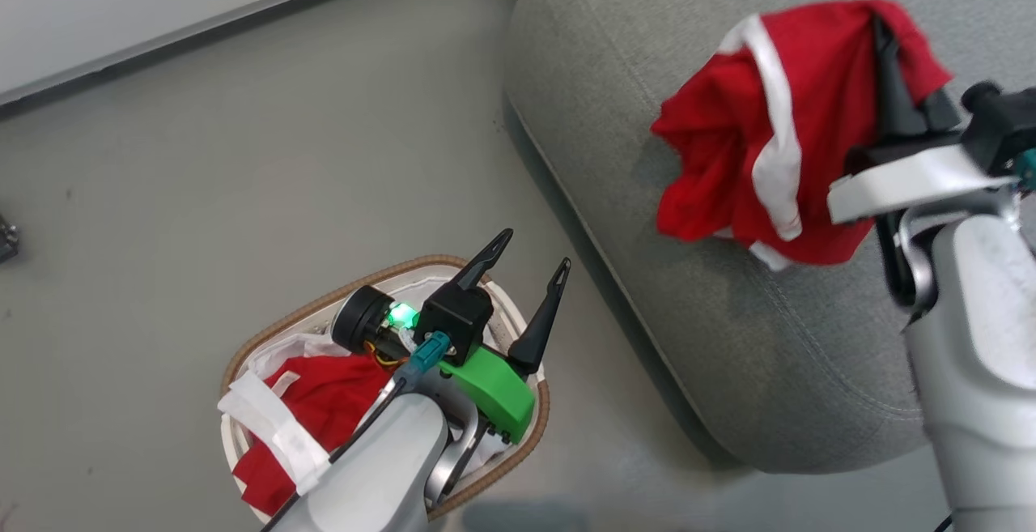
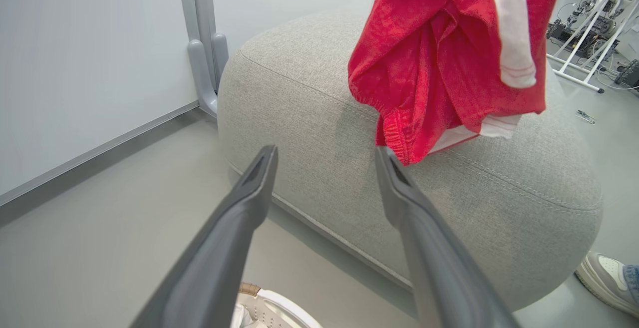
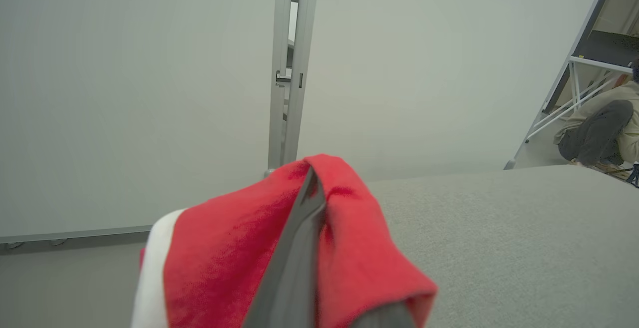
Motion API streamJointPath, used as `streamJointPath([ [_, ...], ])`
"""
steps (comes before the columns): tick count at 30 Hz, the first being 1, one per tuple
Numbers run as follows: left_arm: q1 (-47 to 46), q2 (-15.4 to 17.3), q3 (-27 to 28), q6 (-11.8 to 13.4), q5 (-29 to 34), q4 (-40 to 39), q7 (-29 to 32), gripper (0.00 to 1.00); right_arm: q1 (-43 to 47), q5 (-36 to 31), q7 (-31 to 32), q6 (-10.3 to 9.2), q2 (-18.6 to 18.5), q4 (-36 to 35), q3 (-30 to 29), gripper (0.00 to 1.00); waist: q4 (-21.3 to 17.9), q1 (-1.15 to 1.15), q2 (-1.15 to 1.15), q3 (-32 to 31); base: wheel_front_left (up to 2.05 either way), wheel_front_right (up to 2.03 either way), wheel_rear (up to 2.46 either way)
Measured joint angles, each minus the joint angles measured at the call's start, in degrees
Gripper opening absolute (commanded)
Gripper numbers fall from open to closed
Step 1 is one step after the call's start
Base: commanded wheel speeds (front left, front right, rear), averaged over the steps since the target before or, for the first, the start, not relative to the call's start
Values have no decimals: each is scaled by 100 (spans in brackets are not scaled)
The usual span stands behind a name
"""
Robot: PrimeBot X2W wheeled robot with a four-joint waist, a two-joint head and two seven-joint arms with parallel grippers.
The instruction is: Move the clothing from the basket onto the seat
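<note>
A red garment [image 1: 753, 127] with white stripes hangs above the grey seat [image 1: 647, 95], my right gripper [image 1: 886, 38] shut on its upper fold. In the right wrist view the red garment [image 3: 224, 258] drapes over both sides of my closed fingers [image 3: 299, 248], with the seat [image 3: 499, 238] beyond. The left wrist view has the garment [image 2: 439, 53] dangling just over the seat [image 2: 309, 103]. My left gripper [image 1: 530, 255] hovers open above the basket [image 1: 324, 301], nothing between its fingers. More red clothing [image 1: 324, 402] with white trim lies in the basket.
A white wall panel with a dark baseboard [image 1: 162, 30] runs along the far floor. A person's shoe [image 2: 606, 278] stands by the seat's near right end. A person [image 3: 599, 128] sits beyond the seat near a white metal rack [image 2: 584, 28].
</note>
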Motion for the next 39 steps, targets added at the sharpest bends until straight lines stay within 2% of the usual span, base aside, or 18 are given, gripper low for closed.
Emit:
streamJointPath([
  [3, -120, -34, -67, -22, 47, -12, 0, 100, -564, -116, 0, 0, -359, 110, -93, 0, 206, 0, 0, 131, 0, 0, 0],
  [7, -264, -80, -138, -34, 70, -76, 0, 100, -1322, -260, -1, 1, -1031, 403, -80, 0, 529, 0, 0, 304, 0, 0, 0],
  [13, -361, -148, -268, -24, 88, -293, 0, 100, -2299, -338, -2, 0, -2000, 1240, -376, 0, 1031, 0, 0, 579, 0, 0, 0],
  [16, -363, -162, -337, -23, 88, -387, 1, 100, -2497, -622, -11, 1, -2502, 1720, -354, 0, 1275, 0, 0, 733, 0, 0, 0],
  [19, -363, -171, -389, 10, 69, -411, 0, 100, -2681, -611, -13, 1, -2662, 2201, -466, 0, 1508, 0, 0, 919, 0, 0, 0],
  [23, -375, -174, -439, 45, 82, -412, 0, 100, -2696, -600, -14, 1, -2684, 2593, -672, 0, 1709, 0, 0, 1171, 0, 0, 0],
  [32, -450, -96, -396, 109, 81, -382, 1, 100, -2203, -614, -14, 1, -2250, 3020, -803, 0, 1872, 1, 0, 1583, 0, 0, 0],
  [33, -450, -66, -375, 118, 75, -380, 0, 100, -2163, -616, -14, 1, -2207, 3008, -791, 3, 1854, 1, 0, 1588, 0, 0, 0],
  [34, -449, -37, -354, 130, 65, -375, 1, 100, -2110, -616, -14, 1, -2154, 2977, -788, 18, 1826, 1, 0, 1591, 0, 0, 0],
  [35, -448, -16, -350, 133, 59, -371, 1, 100, -2062, -600, -14, 1, -2098, 2955, -806, 44, 1793, 1, 0, 1586, 0, 0, 0],
  [36, -448, -1, -352, 132, 58, -368, 1, 100, -2021, -568, -14, 1, -2045, 2919, -815, 93, 1753, 1, 0, 1576, 0, 0, 0],
  [37, -447, 13, -352, 132, 58, -363, 1, 100, -1976, -552, -14, 1, -2004, 2876, -806, 100, 1720, 1, 0, 1564, 0, 0, 0],
  [39, -444, 54, -342, 132, 49, -354, 0, 100, -1825, -532, -14, 1, -1938, 2770, -782, 100, 1642, 0, 0, 1520, 0, 0, 0],
])
